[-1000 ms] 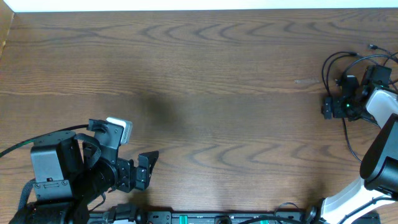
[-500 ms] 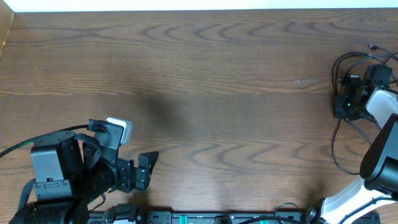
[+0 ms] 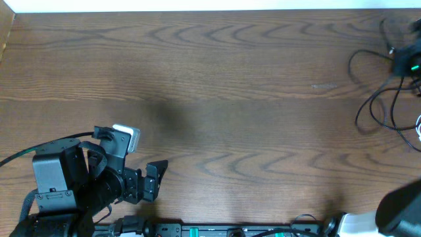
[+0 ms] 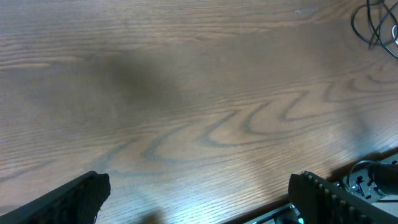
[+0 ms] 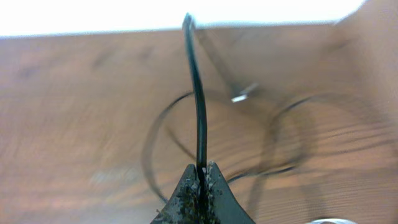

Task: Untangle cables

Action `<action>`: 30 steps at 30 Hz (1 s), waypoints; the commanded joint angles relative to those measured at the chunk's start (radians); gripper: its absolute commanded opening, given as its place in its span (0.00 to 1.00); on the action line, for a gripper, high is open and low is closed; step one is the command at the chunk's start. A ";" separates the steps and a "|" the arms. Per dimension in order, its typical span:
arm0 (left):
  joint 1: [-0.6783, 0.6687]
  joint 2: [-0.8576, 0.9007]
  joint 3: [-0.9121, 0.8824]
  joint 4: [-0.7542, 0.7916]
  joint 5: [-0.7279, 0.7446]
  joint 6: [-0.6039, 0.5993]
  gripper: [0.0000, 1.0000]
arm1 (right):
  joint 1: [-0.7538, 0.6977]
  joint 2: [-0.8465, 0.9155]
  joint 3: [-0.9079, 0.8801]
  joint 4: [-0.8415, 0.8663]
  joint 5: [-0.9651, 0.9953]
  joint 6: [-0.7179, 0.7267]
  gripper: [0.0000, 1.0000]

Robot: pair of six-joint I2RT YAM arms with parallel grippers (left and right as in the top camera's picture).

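Note:
The black cord lies in loose loops at the table's far right. My right gripper, blurred in the overhead view, hovers over that tangle. In the right wrist view this gripper is shut on the black cord, which rises straight from the fingertips. More loops and a small plug end lie on the wood below. A pale arc at the right edge may be the white cord. My left gripper rests at the near left, far from the cables. Its jaws stand open and empty.
The brown wooden table stretches between both arms. A light wall edge runs along the far side. A black rail with fittings lines the near edge. The left arm's body and its lead fill the near left corner.
My right gripper has shut on the black cord and moved toward the far right corner, pulling the loops along. The left arm has not moved.

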 commanded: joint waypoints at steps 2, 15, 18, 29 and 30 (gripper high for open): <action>-0.004 0.000 0.005 -0.003 0.014 0.009 0.98 | -0.100 -0.023 0.056 -0.005 0.187 0.014 0.01; -0.004 0.000 0.005 -0.014 0.014 0.009 0.98 | -0.429 0.071 0.056 0.026 0.000 0.250 0.99; -0.004 0.000 0.005 -0.016 0.014 0.009 0.98 | -0.427 0.101 0.056 0.003 -0.047 0.253 0.99; -0.004 0.000 0.005 -0.018 0.014 0.009 0.98 | -0.319 0.106 0.056 -0.055 -0.195 0.177 0.99; -0.004 0.000 0.005 -0.018 0.014 0.009 0.98 | -0.295 0.106 0.056 -0.075 -0.194 0.145 0.99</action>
